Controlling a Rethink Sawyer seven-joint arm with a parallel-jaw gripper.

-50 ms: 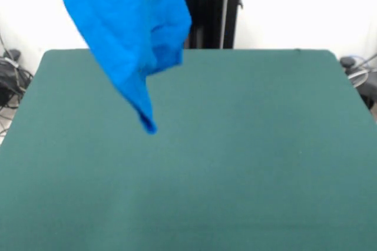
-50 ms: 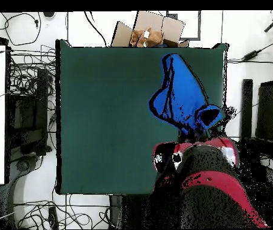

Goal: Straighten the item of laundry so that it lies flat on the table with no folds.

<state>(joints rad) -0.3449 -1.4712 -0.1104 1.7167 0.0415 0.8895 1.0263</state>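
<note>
Now | 1 blue T-shirt (image 1: 131,33) hanging bunched, off 1 green table (image 1: 247,145)

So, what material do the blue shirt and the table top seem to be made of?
The blue shirt looks like soft, thin knit fabric, probably cotton or similar: it hangs limp in folds and tapers to a drooping point, with a matte surface. The table top seems covered in dark green felt-like cloth: flat, matte, no shine or grain. What lies under the cover cannot be seen.

No legible text anywhere, perhaps hidden in the T-shirt's (image 1: 126,24) folds.
</note>
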